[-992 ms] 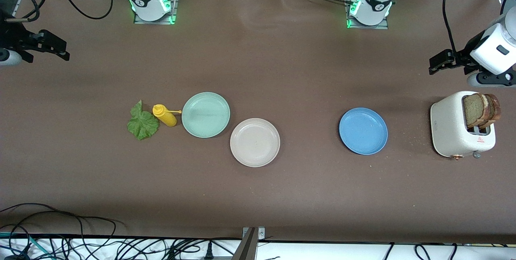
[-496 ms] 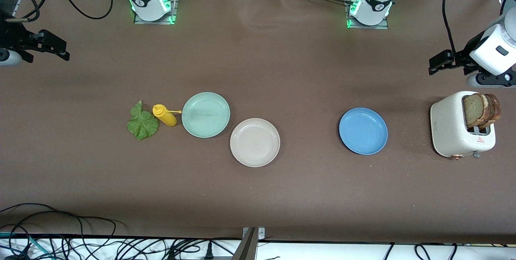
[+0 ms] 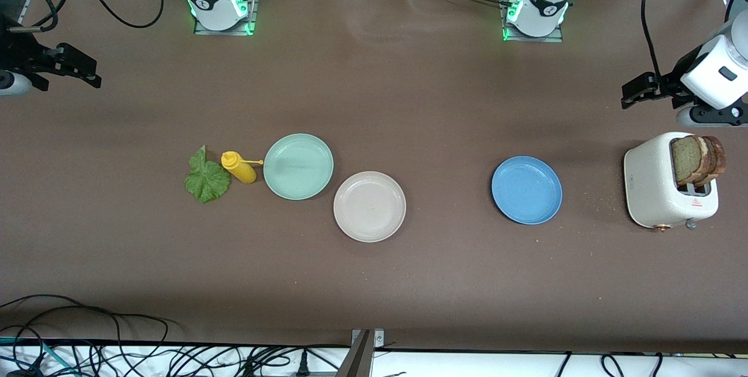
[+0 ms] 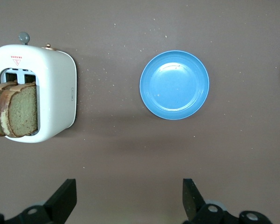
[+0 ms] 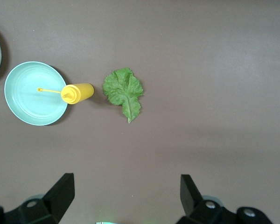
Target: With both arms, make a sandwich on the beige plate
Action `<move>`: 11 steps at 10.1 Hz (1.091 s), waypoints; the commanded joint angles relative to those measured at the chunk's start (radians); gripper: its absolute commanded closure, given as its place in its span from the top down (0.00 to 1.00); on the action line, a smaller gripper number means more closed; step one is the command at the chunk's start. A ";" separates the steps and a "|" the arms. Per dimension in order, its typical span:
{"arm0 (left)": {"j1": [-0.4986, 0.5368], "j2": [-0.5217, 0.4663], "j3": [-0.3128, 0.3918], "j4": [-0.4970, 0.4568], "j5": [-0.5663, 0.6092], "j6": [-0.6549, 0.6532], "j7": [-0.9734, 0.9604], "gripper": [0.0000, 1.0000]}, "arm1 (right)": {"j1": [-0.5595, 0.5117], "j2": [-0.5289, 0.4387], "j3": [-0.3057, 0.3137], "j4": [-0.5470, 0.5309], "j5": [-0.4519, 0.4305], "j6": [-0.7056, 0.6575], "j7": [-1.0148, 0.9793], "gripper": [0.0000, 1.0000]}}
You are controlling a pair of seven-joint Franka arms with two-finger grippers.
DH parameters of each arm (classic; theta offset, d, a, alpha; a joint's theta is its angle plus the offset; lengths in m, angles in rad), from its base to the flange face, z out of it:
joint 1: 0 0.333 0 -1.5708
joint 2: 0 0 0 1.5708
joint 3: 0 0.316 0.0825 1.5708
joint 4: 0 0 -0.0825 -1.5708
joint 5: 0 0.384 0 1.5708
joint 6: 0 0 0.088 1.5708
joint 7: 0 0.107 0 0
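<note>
The beige plate (image 3: 369, 206) lies bare near the table's middle. Two brown bread slices (image 3: 698, 159) (image 4: 16, 109) stand upright in the slots of a white toaster (image 3: 657, 187) at the left arm's end. A green lettuce leaf (image 3: 205, 178) (image 5: 123, 91) lies flat on the table toward the right arm's end. My left gripper (image 3: 626, 95) (image 4: 128, 198) hangs open and holds nothing, over bare table beside the toaster. My right gripper (image 3: 93, 77) (image 5: 125, 193) is open with nothing in it, over bare table at the right arm's end.
A yellow squeeze bottle (image 3: 238, 167) lies on its side between the lettuce and a mint-green plate (image 3: 298, 166), its nozzle over that plate's rim. A blue plate (image 3: 526, 190) sits between the beige plate and the toaster. Cables lie along the front edge.
</note>
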 commanded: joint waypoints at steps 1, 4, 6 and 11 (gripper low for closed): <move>0.012 0.015 -0.006 0.032 -0.016 -0.024 0.024 1.00 | -0.002 0.004 -0.016 0.010 0.000 -0.011 -0.004 1.00; 0.012 0.015 -0.006 0.032 -0.016 -0.024 0.025 1.00 | -0.002 0.012 -0.017 0.011 -0.013 0.008 -0.001 1.00; 0.012 0.015 -0.006 0.029 -0.016 -0.024 0.025 1.00 | -0.002 0.020 -0.016 0.013 -0.016 0.054 0.001 1.00; 0.012 0.015 -0.006 0.029 -0.018 -0.024 0.025 1.00 | 0.000 0.015 -0.013 0.011 -0.016 0.043 0.001 1.00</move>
